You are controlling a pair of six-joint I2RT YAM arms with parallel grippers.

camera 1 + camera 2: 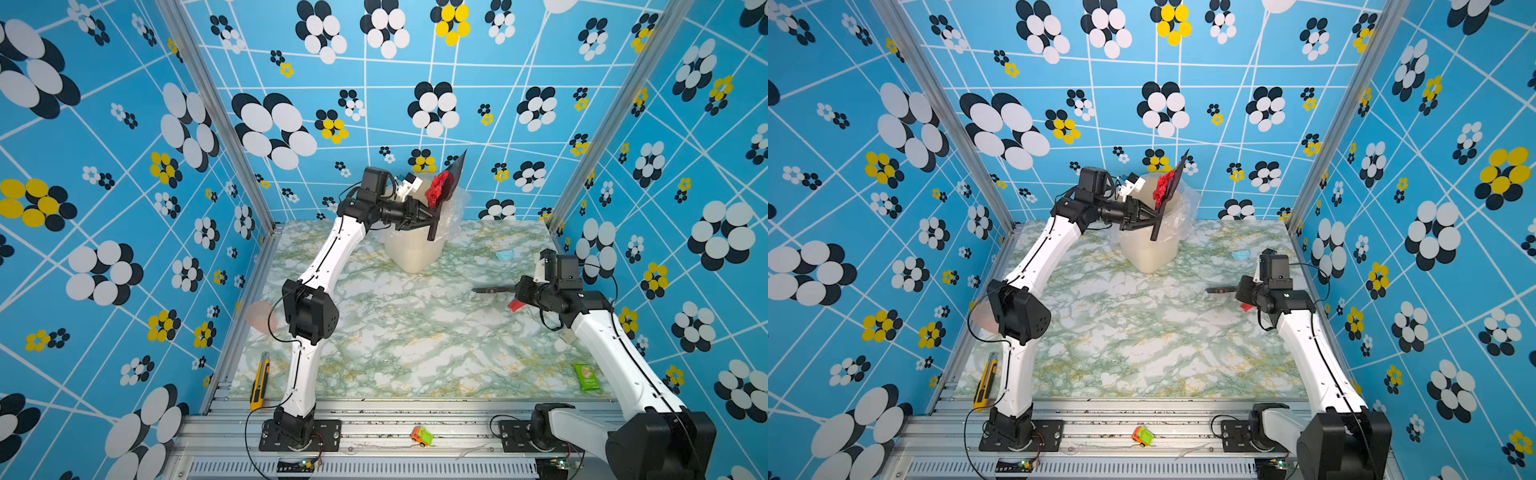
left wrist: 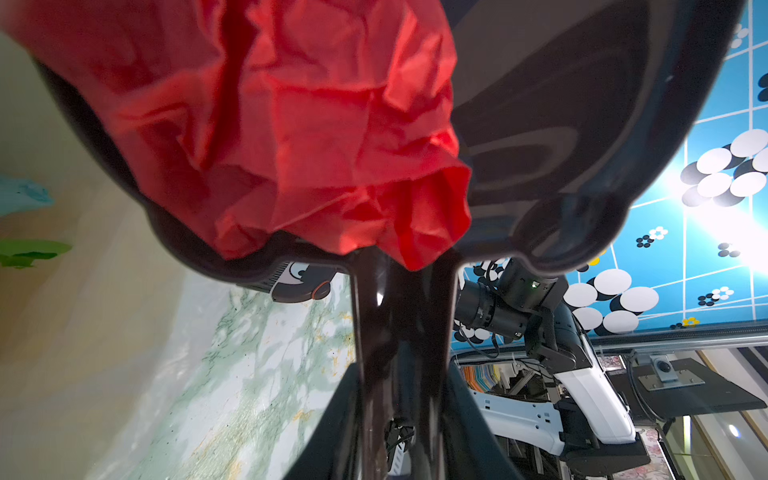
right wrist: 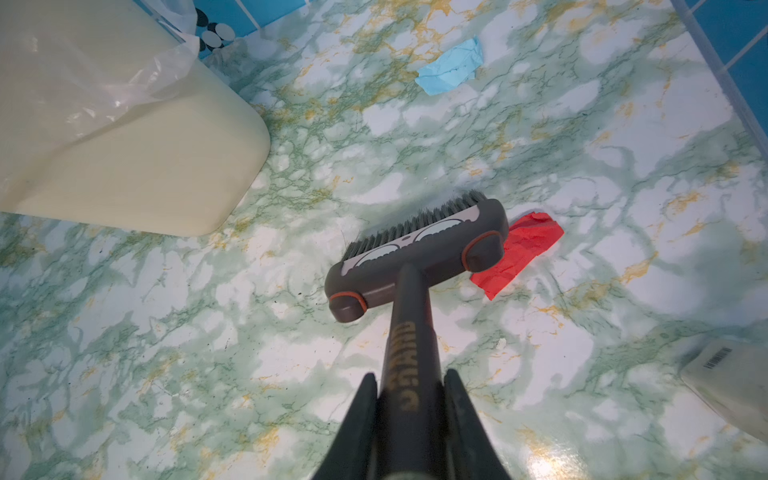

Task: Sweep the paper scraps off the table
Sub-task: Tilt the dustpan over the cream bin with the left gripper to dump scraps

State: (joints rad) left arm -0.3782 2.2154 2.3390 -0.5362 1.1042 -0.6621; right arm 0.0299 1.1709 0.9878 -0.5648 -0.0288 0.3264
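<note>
At the table's (image 1: 415,332) 12 o'clock edge, in both top views, a cream bin (image 1: 411,253) with a clear plastic liner (image 1: 455,212) stands on the marble top. The left gripper (image 1: 428,219) hangs over the bin's near rim with its jaws clamped narrowly on the handle of a black dustpan (image 1: 455,172). The pan is tipped steeply above the bin mouth. A crumpled red wad (image 1: 438,189) lies against the pan's inner face; the left wrist view shows it filling much of the pan (image 2: 561,124).

At about 3 o'clock the right gripper (image 3: 409,380) is closed tight around the handle of a grey brush (image 3: 415,253), its head pointing toward the table's middle. Whether the bristles touch the surface cannot be told. A flat red scrap (image 3: 519,249) lies on the table just beside one end of the brush head. A light blue scrap (image 3: 451,66) lies at roughly 2 o'clock, well apart from the brush and to the right of the bin.

A green snack packet (image 1: 586,376) sits near 4 o'clock, a yellow utility knife (image 1: 259,380) near 8 o'clock, and a small toy car (image 1: 421,436) on the rail at 6 o'clock.
</note>
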